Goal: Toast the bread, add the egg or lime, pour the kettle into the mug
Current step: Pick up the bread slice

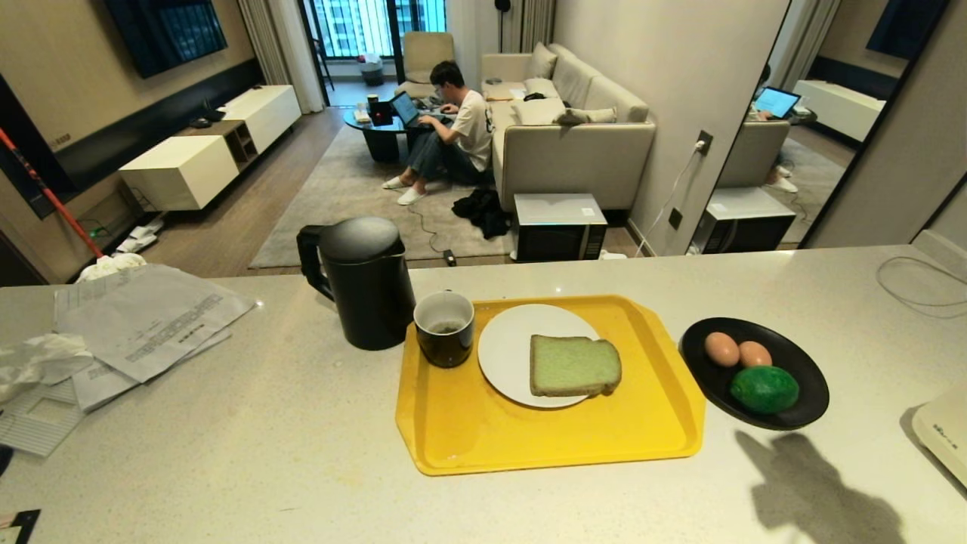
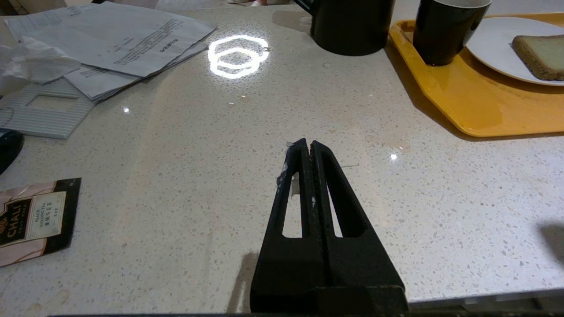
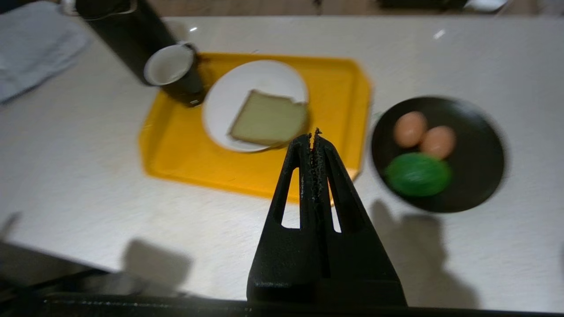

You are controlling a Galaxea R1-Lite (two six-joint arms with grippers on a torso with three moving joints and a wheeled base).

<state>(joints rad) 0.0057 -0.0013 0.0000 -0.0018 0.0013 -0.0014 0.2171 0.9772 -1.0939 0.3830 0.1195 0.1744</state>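
The pale speckled worktop [image 1: 302, 423] carries everything, and the yellow tray [image 1: 529, 438] near its middle serves as the landmark. Just off the tray's far left corner stands the black kettle [image 1: 366, 283], upright, lid on, its handle turned away from the tray. Further left of the tray, well apart from it, lies a loose heap of printed papers [image 1: 143, 321]. Just beside the tray's right edge sits a black dish [image 1: 801, 408] holding 2 eggs [image 1: 722, 348] side by side at the back and 1 lime [image 1: 764, 389] in front of them, touching or nearly touching. On the tray, a white plate [image 1: 506, 347] occupies the middle, with the bread [image 1: 574, 366] lying flat on its right half and reaching past the rim. The mug [image 1: 445, 329] stands upright in the tray's far left corner, between the kettle and the plate.

The left tool [image 2: 308, 145] is held well above bare worktop left of the tray and nearer the robot, its fingers pressed together on nothing. The right tool [image 3: 313, 134] is held high up, nearer the robot than the tray and the dish, its fingers likewise closed and empty.

Beyond the worktop, a person [image 1: 453, 136] sits on the floor at a laptop.
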